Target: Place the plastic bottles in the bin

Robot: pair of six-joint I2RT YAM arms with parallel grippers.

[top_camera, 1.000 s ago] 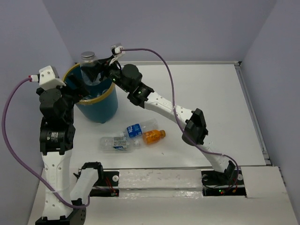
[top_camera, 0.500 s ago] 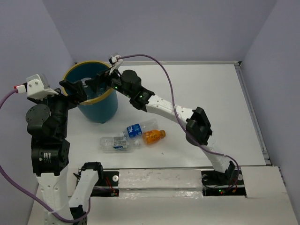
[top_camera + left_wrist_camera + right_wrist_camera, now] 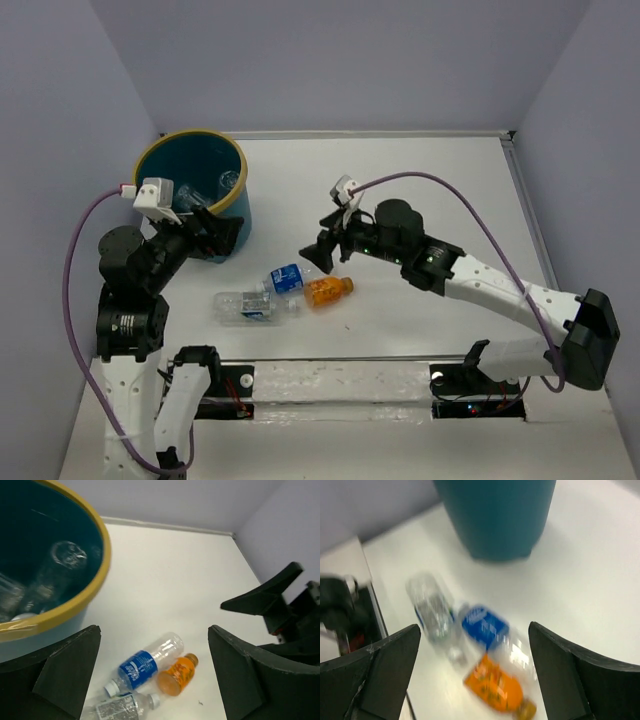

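The teal bin (image 3: 236,208) with a yellow rim stands at the back left, with clear bottles (image 3: 229,182) inside it. Three bottles lie on the table in front of it: a blue-labelled one (image 3: 288,276), an orange one (image 3: 328,291) and a clear grey-labelled one (image 3: 252,306). My left gripper (image 3: 216,236) is open and empty beside the bin's front wall. My right gripper (image 3: 323,238) is open and empty, hovering well above the orange bottle. The left wrist view shows the bin (image 3: 75,605) and these bottles (image 3: 142,666). The blurred right wrist view shows them (image 3: 495,687) below the bin (image 3: 495,515).
The table is ringed by grey walls, with a raised edge along the right side (image 3: 535,230). The right arm's purple cable (image 3: 470,200) arcs over the table's right side. My right gripper's fingers (image 3: 267,597) show at the right of the left wrist view.
The bottle held over the bin is gone from the grippers. My right arm has swung back from the bin to above the table bottles. My left gripper has moved from the rim to the bin's front.
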